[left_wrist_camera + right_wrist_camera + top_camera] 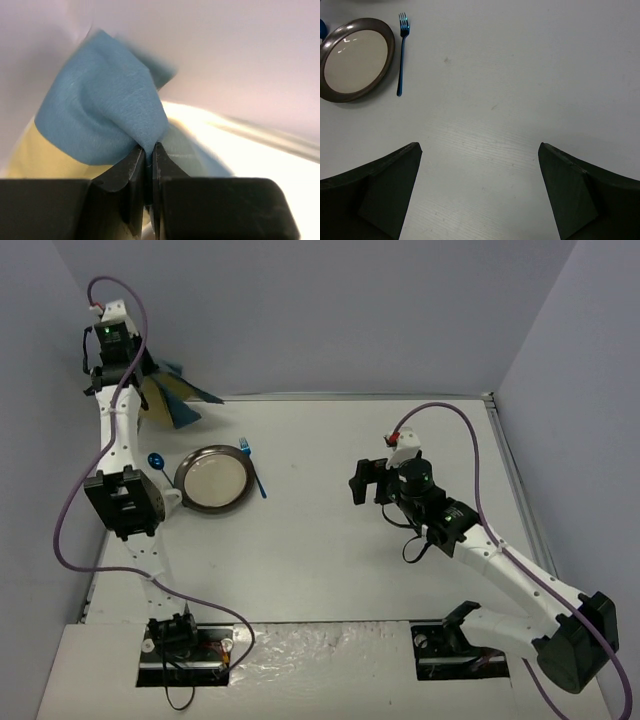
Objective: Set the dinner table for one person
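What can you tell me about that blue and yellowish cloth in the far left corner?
The cloth is soft, matte fabric, blue with a pale yellow-tan part, bunched into folds. The left gripper is shut on a blue fold, pinched between its black fingers. From above, it fans out near the far left corner of the table, beyond the plate. Whether its lower edge touches the table cannot be told.

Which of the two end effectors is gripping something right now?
The left end effector, clamped shut on the blue-and-yellow cloth; the right end effector hangs wide open above the table, holding nothing.
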